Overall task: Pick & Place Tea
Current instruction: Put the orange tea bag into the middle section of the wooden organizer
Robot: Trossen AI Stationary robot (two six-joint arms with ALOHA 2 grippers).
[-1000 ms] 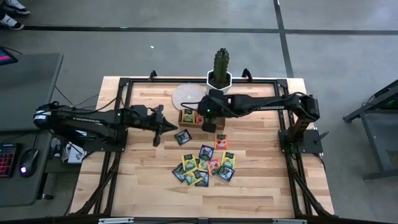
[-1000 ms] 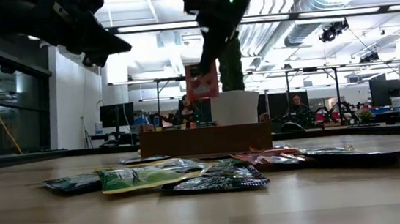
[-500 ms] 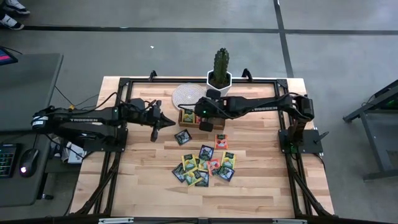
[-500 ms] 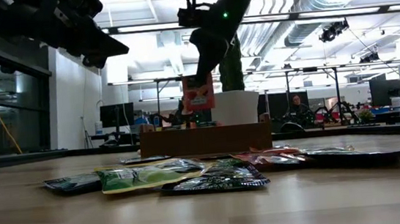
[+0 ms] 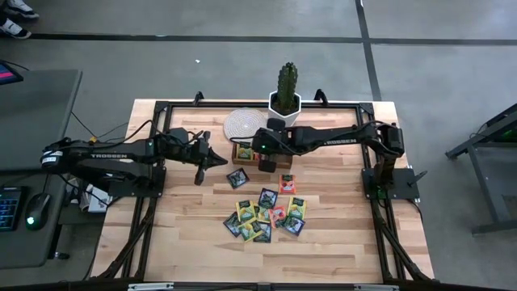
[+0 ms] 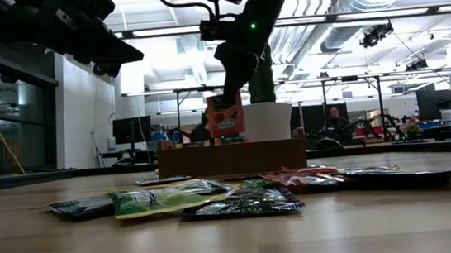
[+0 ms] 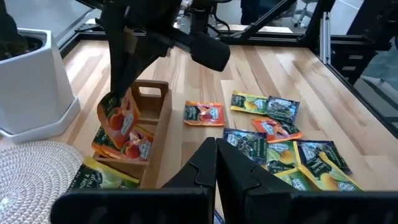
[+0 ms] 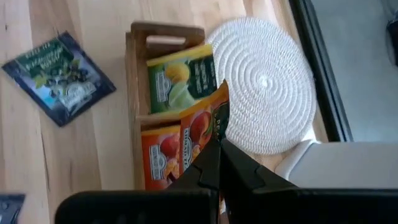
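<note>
wooden tray [image 8: 134, 74] | far end in view | packet labels [image 5: 266, 214] | too small to read

Right gripper [image 6: 225, 102] moves down since a second ago, carrying orange packet [image 6: 224, 116] toward tray [image 6: 232, 156]; packet now hangs lower. Left gripper [image 5: 220, 160] shifts slightly back toward tray.

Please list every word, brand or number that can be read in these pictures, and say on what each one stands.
"TROSSEN": white letters on the left arm, which waits over the table's left side.
Right arm: white lettering, "TROSSEN".
Tea packets: printed labels, too small to read.
Orange-red packet held by the right gripper over the wooden tray: print blurred.
Dark blue packet: print blurred.
</note>
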